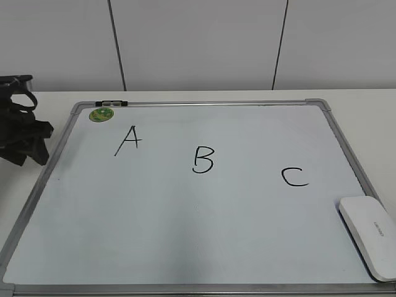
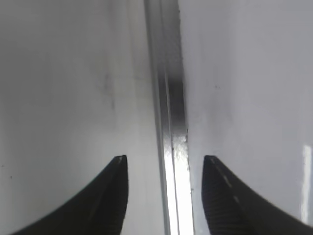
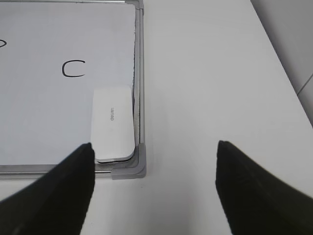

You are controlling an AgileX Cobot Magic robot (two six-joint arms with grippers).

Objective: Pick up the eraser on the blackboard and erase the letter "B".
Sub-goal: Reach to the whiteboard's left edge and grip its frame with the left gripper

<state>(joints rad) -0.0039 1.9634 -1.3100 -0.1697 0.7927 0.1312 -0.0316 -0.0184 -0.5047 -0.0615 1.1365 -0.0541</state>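
Observation:
The blackboard (image 1: pixel 185 235) is a white board with a silver frame, flat on the table. The black letter "B" (image 1: pixel 203 159) is at its middle, between "A" (image 1: pixel 128 140) and "C" (image 1: pixel 294 177). The white eraser (image 1: pixel 371 235) lies in the board's near right corner; it also shows in the right wrist view (image 3: pixel 113 123) beside the "C" (image 3: pixel 73 68). My right gripper (image 3: pixel 154 156) is open and empty, near the board's corner, off the eraser. My left gripper (image 2: pixel 165 166) is open and empty over the board's left frame (image 2: pixel 168 112); its arm (image 1: pixel 21 127) sits at the far left.
A small round green magnet (image 1: pixel 101 114) sits at the board's top left corner, next to a marker (image 1: pixel 111 103) on the top frame. White table (image 3: pixel 220 88) lies right of the board. A white panelled wall stands behind.

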